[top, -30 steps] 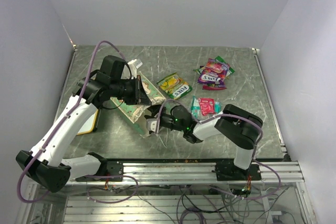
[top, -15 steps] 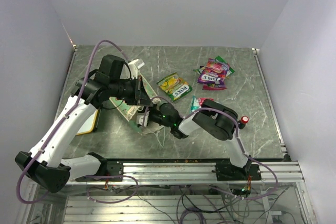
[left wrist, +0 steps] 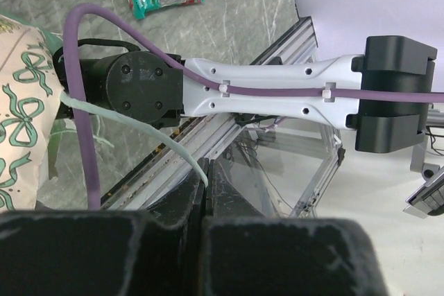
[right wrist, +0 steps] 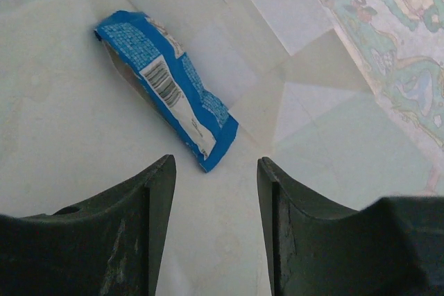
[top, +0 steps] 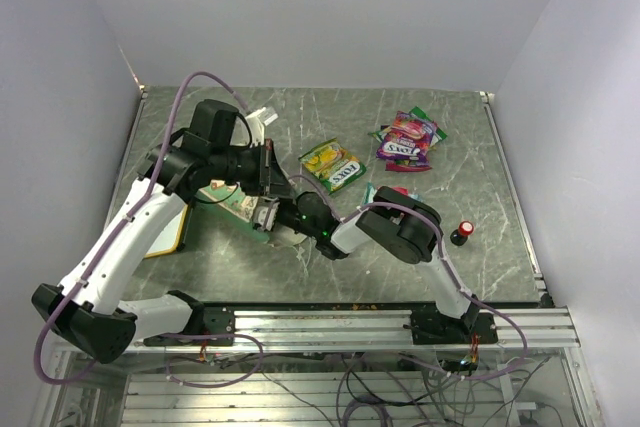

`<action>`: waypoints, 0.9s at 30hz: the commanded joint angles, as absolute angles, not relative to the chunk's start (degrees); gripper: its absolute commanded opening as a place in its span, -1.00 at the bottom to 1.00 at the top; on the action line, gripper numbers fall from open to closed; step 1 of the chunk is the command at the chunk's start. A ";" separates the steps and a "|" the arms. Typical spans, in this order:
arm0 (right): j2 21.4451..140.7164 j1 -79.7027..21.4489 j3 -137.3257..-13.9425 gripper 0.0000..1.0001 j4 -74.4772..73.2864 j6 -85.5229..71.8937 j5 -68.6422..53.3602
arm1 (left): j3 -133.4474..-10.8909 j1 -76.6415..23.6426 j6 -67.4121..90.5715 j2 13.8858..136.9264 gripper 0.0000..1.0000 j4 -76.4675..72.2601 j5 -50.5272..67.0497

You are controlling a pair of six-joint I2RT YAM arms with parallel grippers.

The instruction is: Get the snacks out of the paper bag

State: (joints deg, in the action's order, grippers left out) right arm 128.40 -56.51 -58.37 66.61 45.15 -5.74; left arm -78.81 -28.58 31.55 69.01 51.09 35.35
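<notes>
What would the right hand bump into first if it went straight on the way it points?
Most likely the blue packet lying inside the paper bag, just ahead of the open right hand. Depth is unclear, so it might graze the bag's inner paper first.

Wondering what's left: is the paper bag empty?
Not empty: inside the paper bag, a blue packet lies just ahead of the open right hand.

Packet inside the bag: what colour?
The packet is blue with a white barcode strip; clearest in right wrist view.
</notes>
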 commanded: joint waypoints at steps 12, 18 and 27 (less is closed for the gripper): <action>126.74 -55.04 -57.85 0.00 65.76 30.58 -1.13 | -74.30 -28.62 30.98 67.46 -0.86 50.42 36.36; 125.86 -57.60 -58.43 0.09 63.82 24.60 2.84 | -73.18 -28.64 33.77 66.86 -0.86 46.61 38.23; 122.79 -60.23 -58.63 0.22 61.43 8.80 12.40 | -74.65 -28.64 34.79 68.33 -0.86 45.00 37.59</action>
State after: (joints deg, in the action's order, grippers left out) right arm 126.74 -60.03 -58.43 62.57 19.75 6.04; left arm -73.63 -28.60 33.95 68.25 47.48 36.69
